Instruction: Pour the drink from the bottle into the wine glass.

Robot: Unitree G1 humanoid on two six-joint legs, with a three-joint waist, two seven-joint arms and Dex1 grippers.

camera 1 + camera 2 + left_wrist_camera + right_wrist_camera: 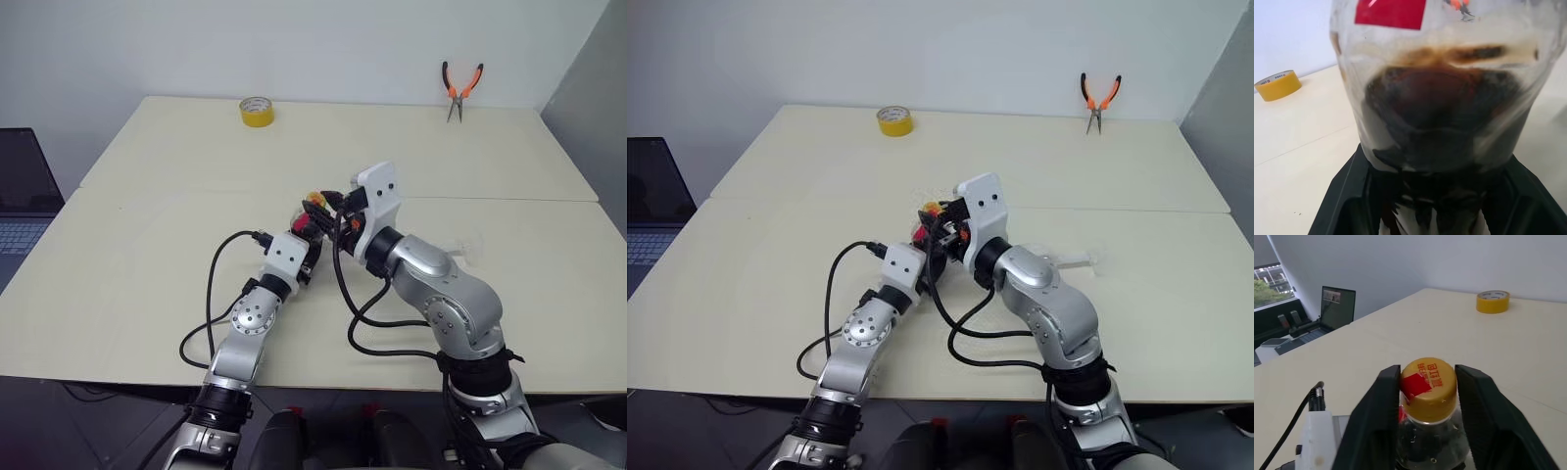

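I am early in the job: the bottle [1440, 98] stands mid-bench, its body clamped in my left claw [1435, 205], and my right claw [1428, 396] has its fingers against the yellow cap [1430, 387], which is not off yet. All the drink [1440, 122] sits inside. The wine glass [468, 250] waits right of the bottle, empty as far as I can tell. Tape roll [257, 112] and pliers [459, 88] lie far back, out of my way.

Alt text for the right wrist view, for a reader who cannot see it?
Two black fingers flank the yellow cap of the bottle, touching it on both sides. Behind, on the cream table, a yellow tape roll; a laptop farther off.
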